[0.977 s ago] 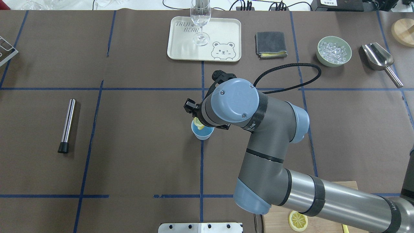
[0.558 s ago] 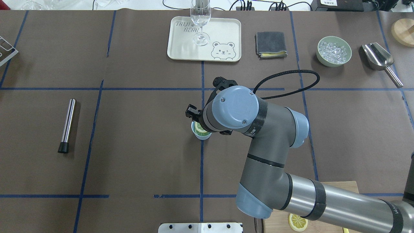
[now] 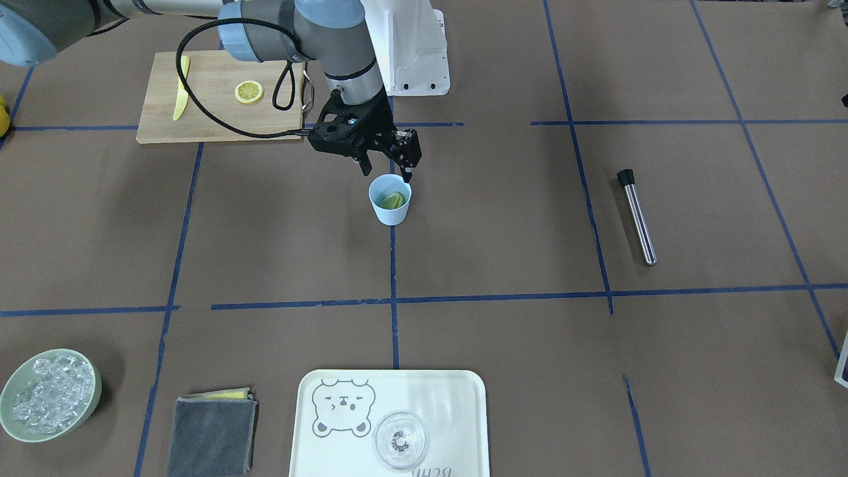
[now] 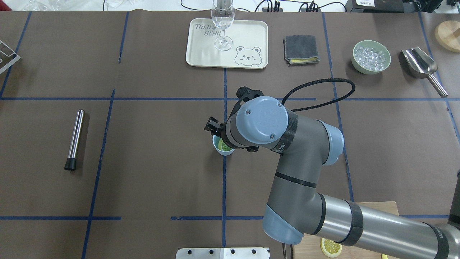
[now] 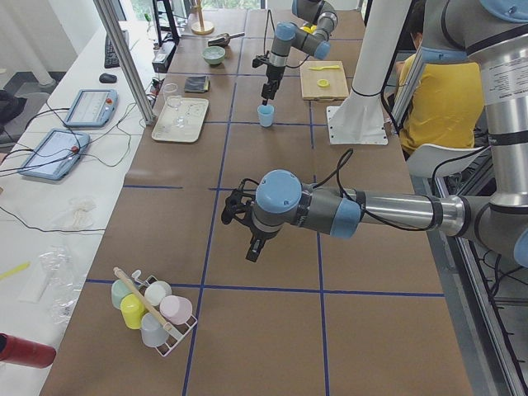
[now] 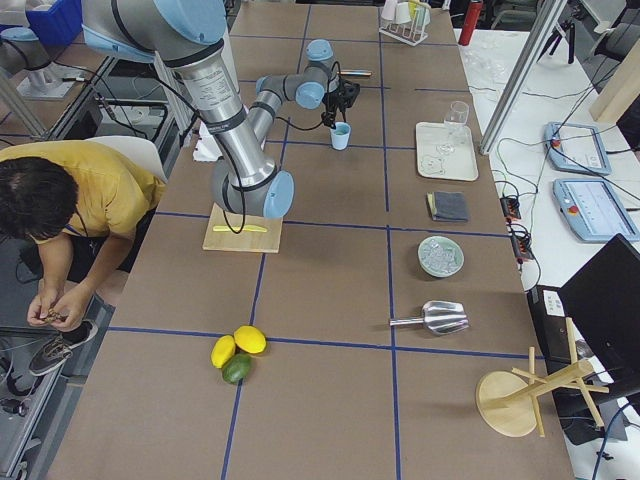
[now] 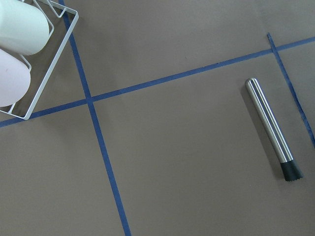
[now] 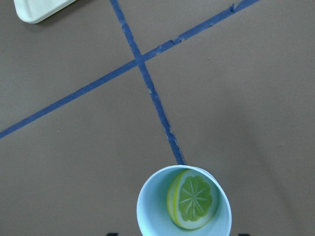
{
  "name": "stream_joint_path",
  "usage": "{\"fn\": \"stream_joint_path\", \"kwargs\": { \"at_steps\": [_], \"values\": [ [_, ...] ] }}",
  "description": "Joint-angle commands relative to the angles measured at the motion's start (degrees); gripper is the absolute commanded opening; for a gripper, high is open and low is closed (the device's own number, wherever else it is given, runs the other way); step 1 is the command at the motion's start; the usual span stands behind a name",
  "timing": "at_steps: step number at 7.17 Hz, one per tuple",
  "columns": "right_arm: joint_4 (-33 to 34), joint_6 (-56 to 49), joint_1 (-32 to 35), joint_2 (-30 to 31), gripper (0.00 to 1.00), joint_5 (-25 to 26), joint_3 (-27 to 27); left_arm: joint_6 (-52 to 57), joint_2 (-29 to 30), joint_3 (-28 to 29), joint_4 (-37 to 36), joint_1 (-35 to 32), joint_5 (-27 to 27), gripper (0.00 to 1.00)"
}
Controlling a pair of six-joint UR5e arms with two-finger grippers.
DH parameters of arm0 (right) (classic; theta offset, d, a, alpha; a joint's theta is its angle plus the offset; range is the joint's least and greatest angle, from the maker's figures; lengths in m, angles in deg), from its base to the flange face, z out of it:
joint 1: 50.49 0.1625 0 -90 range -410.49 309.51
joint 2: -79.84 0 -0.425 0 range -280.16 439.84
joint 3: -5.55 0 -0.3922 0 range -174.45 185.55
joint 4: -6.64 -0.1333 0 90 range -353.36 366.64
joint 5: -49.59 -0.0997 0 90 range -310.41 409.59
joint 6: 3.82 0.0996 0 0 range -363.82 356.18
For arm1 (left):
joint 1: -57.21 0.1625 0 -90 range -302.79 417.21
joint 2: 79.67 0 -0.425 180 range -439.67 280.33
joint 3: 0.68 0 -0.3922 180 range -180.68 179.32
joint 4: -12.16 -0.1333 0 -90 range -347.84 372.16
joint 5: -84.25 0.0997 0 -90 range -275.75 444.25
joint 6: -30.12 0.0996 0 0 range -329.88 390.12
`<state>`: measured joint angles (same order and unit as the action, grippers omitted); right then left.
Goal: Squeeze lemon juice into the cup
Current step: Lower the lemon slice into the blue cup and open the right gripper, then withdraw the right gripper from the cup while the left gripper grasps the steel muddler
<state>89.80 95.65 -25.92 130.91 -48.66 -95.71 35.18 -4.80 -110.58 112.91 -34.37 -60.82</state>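
One lemon, segmented face up, leans inside the cup beneath the parted right pincer.

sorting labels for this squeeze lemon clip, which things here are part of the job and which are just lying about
Part of the job: lemon slice inside the cup; right gripper, open just above it.

Just lying about: second lemon slice and yellow knife on the cutting board, bowl of ice, glass on the tray, grey cloth, steel rod, scoop.
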Motion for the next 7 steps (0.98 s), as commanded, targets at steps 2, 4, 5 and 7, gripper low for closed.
{"fn": "stream_joint_path", "kwargs": {
  "at_steps": [2, 4, 5, 7],
  "values": [
    [0.69, -4.87, 2.57, 12.23, 1.00, -4.65, -13.88, -16.44, 5.97, 1.69, 1.10, 10.21, 1.19, 1.00],
    [0.34, -10.50, 6.35, 20.52, 1.00, -7.65, -18.43, -25.09, 14.64, 6.41, 6.37, 24.27, 14.32, 1.00],
    [-0.10, -16.45, 8.28, 25.25, 1.00, -7.74, -20.18, -29.80, 17.04, 8.19, 7.26, 25.56, 14.55, 1.00],
    [-0.80, -24.55, 12.86, 31.16, 1.00, -10.45, -21.16, -49.17, 21.69, 16.41, 18.47, 34.32, 15.51, 1.00]
  ]
}}
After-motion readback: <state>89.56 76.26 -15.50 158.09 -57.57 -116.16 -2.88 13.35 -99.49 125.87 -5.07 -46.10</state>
